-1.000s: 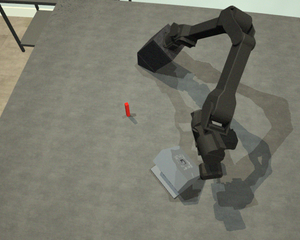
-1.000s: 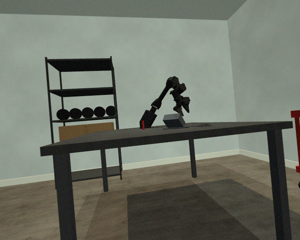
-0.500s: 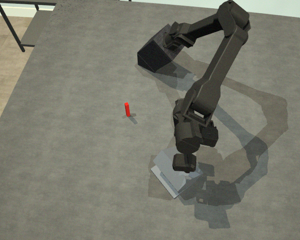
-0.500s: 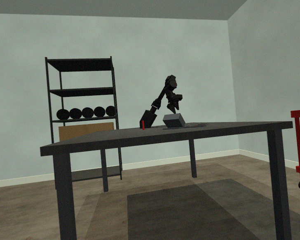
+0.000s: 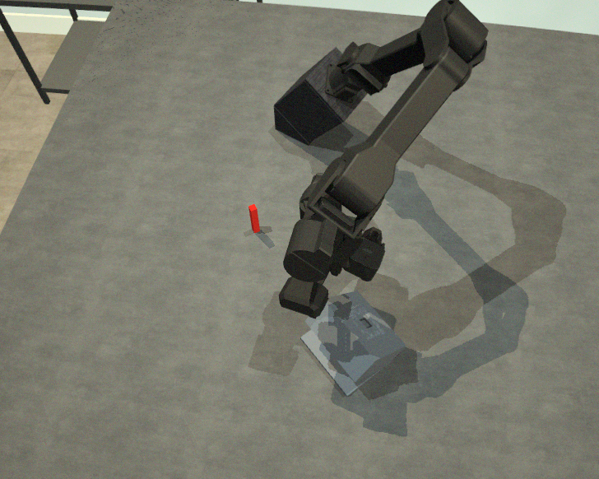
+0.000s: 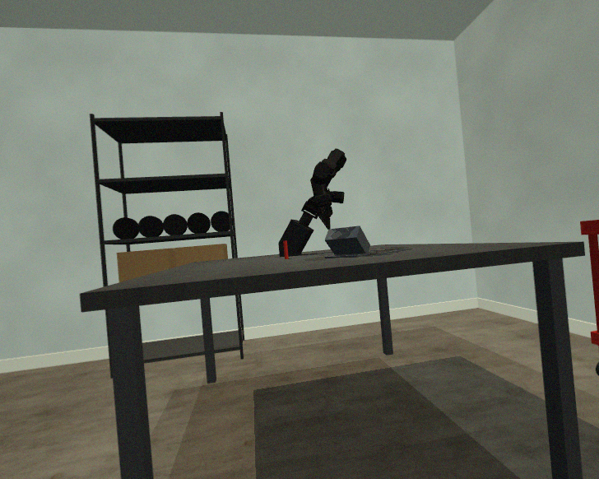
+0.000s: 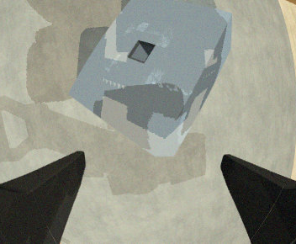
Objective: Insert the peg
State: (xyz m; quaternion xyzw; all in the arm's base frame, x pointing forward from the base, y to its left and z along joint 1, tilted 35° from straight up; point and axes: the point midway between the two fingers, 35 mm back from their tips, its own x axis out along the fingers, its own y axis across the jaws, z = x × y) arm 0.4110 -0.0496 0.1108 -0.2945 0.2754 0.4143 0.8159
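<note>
We see the dark six-joint arm point(image 5: 408, 118) reaching over the grey table point(image 5: 135, 335), its black parallel-jaw gripper point(image 7: 154, 223) spread wide and holding nothing, poised above the table beside the pale blue-grey sloped panel point(image 5: 359, 355). The panel's small square hole point(image 7: 141, 50) sits unfilled. The short red rectangular peg point(image 5: 253, 218) stands upright on the table, well apart from the panel and gripper.
</note>
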